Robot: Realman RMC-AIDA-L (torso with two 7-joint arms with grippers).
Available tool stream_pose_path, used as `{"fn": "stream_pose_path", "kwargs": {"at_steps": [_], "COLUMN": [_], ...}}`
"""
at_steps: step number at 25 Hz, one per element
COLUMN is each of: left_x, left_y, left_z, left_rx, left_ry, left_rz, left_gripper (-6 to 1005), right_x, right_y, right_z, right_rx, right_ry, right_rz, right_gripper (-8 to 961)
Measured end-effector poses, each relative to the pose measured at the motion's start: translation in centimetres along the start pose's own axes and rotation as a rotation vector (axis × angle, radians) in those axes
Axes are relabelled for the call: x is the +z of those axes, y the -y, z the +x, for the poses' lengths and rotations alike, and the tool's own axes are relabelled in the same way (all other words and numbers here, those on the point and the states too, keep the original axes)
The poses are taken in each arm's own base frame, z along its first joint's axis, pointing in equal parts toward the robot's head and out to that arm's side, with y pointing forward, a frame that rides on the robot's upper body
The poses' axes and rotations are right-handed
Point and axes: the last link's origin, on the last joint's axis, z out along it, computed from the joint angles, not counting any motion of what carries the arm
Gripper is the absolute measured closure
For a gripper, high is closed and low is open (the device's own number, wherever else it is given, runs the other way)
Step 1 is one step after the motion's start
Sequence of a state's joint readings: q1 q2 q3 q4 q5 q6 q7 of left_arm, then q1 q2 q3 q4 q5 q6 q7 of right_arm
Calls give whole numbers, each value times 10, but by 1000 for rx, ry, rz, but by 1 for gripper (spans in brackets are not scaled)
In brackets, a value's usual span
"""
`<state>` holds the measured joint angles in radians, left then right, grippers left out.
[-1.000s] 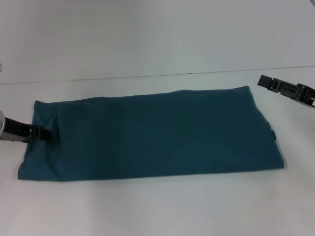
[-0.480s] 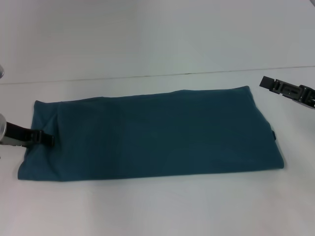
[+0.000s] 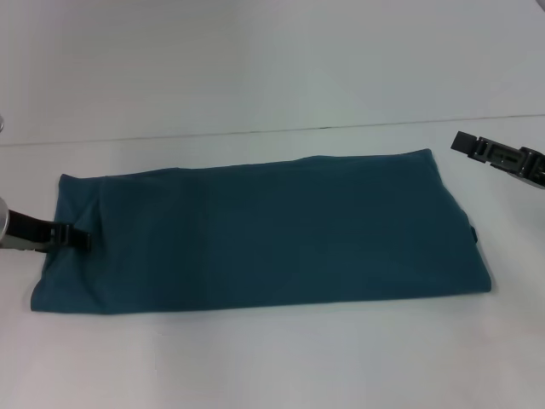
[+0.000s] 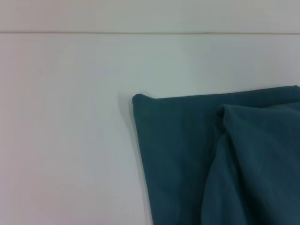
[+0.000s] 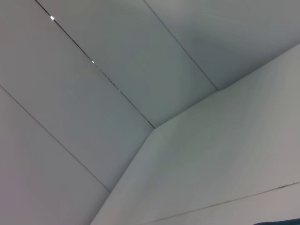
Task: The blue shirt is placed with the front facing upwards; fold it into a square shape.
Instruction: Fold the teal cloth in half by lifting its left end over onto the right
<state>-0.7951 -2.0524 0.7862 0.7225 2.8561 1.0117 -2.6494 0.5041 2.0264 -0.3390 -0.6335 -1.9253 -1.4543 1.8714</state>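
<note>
Blue shirt point(image 3: 264, 230): folded into a long teal band, plain side up, flat across the white table point(image 3: 272, 358); a raised crease shows near its left end.
Left gripper point(image 3: 78, 238): low over the band's left edge, tips over the cloth; from here I cannot tell whether they pinch it.
Right gripper point(image 3: 467, 145): off the shirt, just beyond its far right corner, holding nothing; finger gap not discernible.

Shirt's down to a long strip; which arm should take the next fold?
Probably the left. The left gripper already sits at the left end of the blue shirt, low at cloth level. The right gripper hangs beyond the far right corner, off the fabric.
</note>
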Motion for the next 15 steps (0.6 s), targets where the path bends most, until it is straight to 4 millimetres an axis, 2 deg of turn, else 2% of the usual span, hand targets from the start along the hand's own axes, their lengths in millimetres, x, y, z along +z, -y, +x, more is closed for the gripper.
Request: {"fn": "stream_pose_path", "kwargs": {"at_steps": [15], "left_x": [2], "left_y": [-6], "left_z": [0], "left_rx": [24], "left_ry": [18], "left_rz": [-8], "left_gripper": [310], "right_x": [1], "right_y": [-1], "right_z": [-1], "right_rx": [0], "right_ry": [2], "right_rz": [-5], "right_gripper": [208]}}
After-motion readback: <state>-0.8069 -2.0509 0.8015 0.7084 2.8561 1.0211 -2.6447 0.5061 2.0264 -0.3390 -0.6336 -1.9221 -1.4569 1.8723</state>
